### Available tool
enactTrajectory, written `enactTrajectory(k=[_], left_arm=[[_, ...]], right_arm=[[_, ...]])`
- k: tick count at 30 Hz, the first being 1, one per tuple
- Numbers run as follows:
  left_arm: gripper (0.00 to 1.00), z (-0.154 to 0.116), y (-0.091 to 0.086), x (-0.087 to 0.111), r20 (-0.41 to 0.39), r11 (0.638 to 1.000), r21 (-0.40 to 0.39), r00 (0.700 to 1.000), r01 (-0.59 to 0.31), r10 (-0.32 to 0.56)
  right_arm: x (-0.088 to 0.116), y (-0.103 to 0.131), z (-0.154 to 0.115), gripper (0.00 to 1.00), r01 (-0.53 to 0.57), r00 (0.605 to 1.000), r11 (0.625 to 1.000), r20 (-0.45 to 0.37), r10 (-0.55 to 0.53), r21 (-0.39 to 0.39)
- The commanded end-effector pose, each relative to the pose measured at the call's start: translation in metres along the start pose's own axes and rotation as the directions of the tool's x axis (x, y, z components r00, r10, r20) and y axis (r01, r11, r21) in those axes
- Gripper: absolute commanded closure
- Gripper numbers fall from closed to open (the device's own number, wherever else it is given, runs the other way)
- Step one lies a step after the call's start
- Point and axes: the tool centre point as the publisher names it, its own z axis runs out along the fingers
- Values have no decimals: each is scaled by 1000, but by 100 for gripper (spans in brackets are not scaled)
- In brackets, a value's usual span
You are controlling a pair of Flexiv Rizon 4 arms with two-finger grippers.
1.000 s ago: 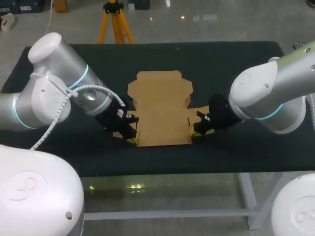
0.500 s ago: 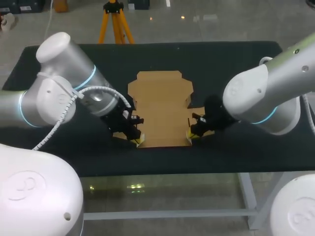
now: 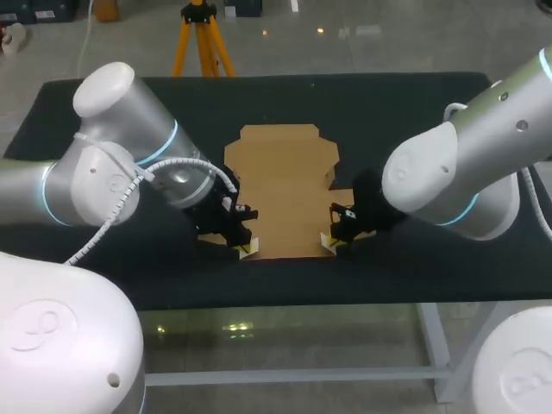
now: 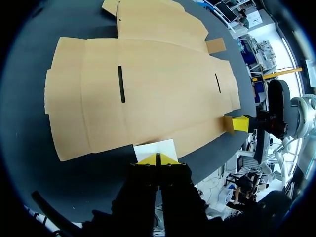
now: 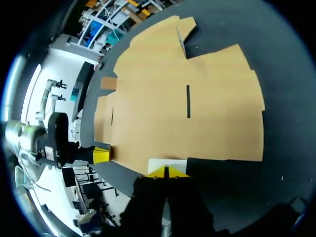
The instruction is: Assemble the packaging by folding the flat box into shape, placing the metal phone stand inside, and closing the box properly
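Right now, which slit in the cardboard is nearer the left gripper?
The slit ahead of the left gripper; the other slit lies across the cardboard, by the right gripper.

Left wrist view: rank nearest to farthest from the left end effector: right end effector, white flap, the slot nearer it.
1. White flap, at the left end effector's tips.
2. Slot, ahead in the cardboard.
3. Right end effector, at the cardboard's opposite edge.

Matt cardboard box (image 3: 285,198), black matt table (image 3: 414,103)
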Motion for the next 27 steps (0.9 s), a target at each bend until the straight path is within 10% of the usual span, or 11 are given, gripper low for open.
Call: enactTrajectory(k=[1,27], left_arm=[[100,3,3,5,24,1000,27,1000,2,-3],[100,24,0,4,78,996,90,997,-10,3]], right_arm=[[5,-4,6,100,-1,998,1000,62,2,-12],[-2,-7,20,100,-16,987,1000,158,19,-20]])
